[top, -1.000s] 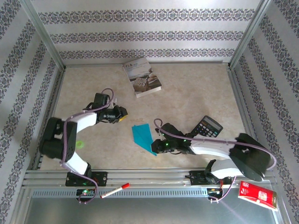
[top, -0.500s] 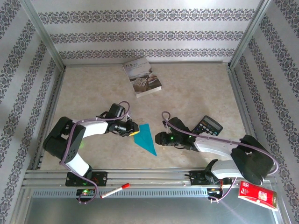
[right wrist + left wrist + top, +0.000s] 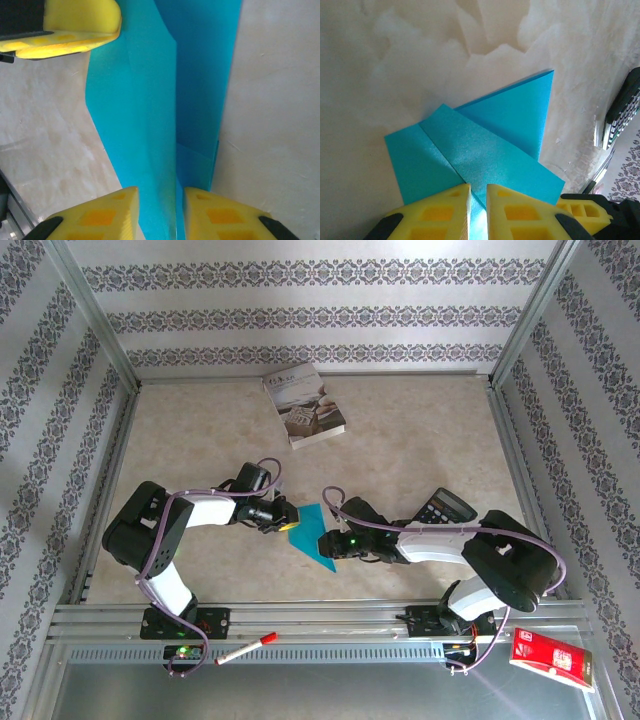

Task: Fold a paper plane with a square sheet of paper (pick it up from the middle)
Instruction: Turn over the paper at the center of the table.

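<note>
The table (image 3: 420, 430) is beige. The grey-white book (image 3: 305, 405) lies in the upper middle of the top view, far from the work.

The square sheet of paper (image 3: 315, 540), already folded to a pointed shape, lies flat in the lower middle between the two arms, I think so that each can hold one side. The calculator (image 3: 445, 508) is to its right, partly behind the right arm.

The left gripper (image 3: 478, 187) is almost closed, with the paper's edge in the thin slit. It seems to pinch it.

The right gripper (image 3: 161, 192) stands a little open over the centre fold, probably to press the crease. Whether its pads touch is hard to see. The sheet's point is cut off there.
</note>
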`<state>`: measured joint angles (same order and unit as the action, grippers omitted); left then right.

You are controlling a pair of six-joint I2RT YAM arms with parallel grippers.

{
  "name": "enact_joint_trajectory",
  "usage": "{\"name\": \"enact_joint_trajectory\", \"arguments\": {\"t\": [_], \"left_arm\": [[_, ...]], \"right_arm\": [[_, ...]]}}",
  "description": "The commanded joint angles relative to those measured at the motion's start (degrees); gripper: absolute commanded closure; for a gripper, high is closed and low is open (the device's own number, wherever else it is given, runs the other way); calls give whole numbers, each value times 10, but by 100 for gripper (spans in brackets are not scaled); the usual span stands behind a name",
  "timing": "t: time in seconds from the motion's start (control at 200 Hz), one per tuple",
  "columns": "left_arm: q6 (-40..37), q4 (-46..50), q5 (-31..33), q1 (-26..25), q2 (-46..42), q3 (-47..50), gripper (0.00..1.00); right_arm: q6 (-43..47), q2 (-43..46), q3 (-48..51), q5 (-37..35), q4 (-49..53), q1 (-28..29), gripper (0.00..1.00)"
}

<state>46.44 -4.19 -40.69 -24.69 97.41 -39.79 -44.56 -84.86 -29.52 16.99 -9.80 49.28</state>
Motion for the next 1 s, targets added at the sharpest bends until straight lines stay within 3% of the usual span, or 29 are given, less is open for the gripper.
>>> {"name": "enact_joint_trajectory", "arguments": {"t": [0.0,0.42,0.615,0.699,0.819,0.994], "left_arm": [[-13,-13,3,-2,10,1,84],[-7,-10,-5,-3,2,-12,83],[7,11,-24,16,-51,-49,69],[19,20,-33,43,-92,-60,66],[12,67,-24,86,-151,-72,65],[-12,142,8,144,-209,-75,64]], "right_arm": [[1,-2,-7,-3,-17,4,74],[10,-5,-10,-9,-18,4,97],[56,74,-8,-39,69,-37,100],[117,136,-47,-108,198,-55,100],[215,198,-135,-277,391,-64,100],[292,159,-255,-520,542,-17,100]]}}
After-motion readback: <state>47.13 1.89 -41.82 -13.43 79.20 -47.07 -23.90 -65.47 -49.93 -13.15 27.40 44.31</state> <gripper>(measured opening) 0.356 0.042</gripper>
